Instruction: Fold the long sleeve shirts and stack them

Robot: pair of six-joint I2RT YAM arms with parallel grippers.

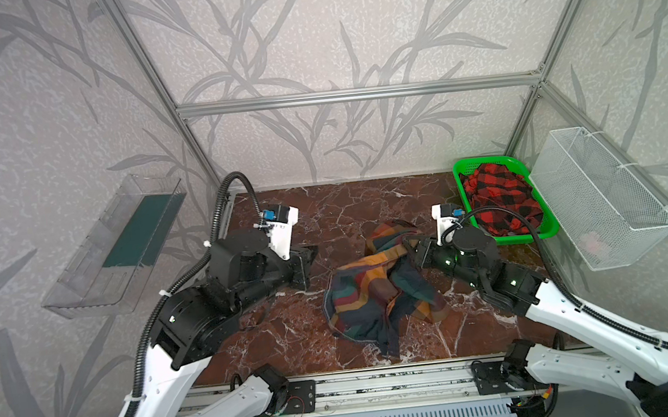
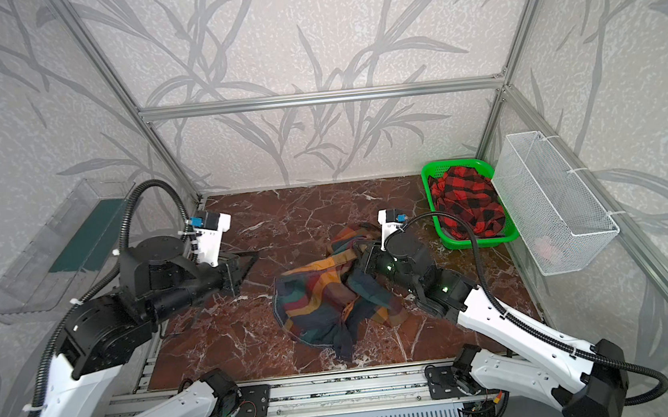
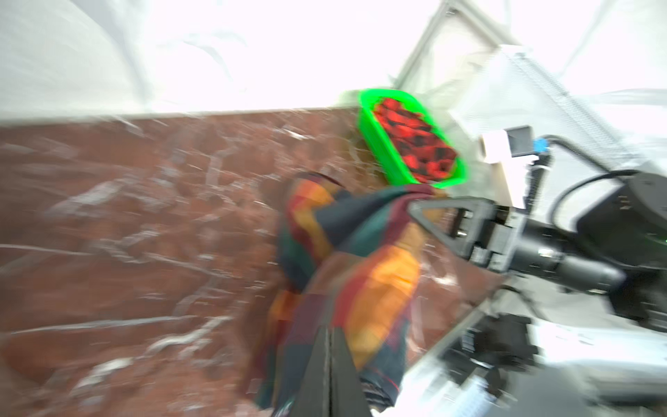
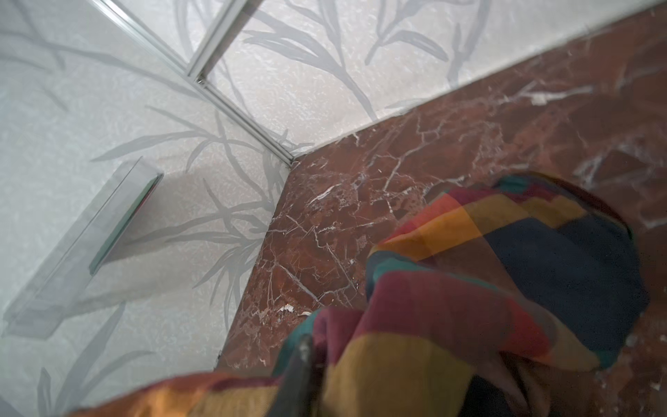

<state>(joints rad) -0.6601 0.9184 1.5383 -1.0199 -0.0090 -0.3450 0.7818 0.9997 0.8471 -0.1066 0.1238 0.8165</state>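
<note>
red-brown marbled bench (image 1: 344, 204) under leaf-print walls and a metal frame. at mid-bench, somewhat toward the right edge, block shirt (image 1: 374, 293): crumpled, unfolded, in big navy, orange, dark green and red blocks, one dark tail trailing toward the front edge, one twisted band strung up toward the right gripper (image 1: 410, 248). in the back right corner, check shirt (image 1: 498, 198), red and black, bunched inside the green basket (image 1: 523, 238), lying within its rim.

left gripper (image 1: 313, 254): closed tight, fingers (image 3: 319, 368) pressed flat together in its wrist view, holding nothing, apart from the block shirt, to its left. right gripper: buried in the strung-up cloth at the shirt's back end, touching it. cloth draped over one dark finger (image 4: 303, 357) in its wrist view. gap between the jaws hidden, so cannot tell whether parted or gripping.

left arm: reaching in from the front left corner, forearm pointing right toward the shirt. right arm: stretched from the front right corner, wrist low, pointing left into the shirt. left wrist view blurred.
</note>
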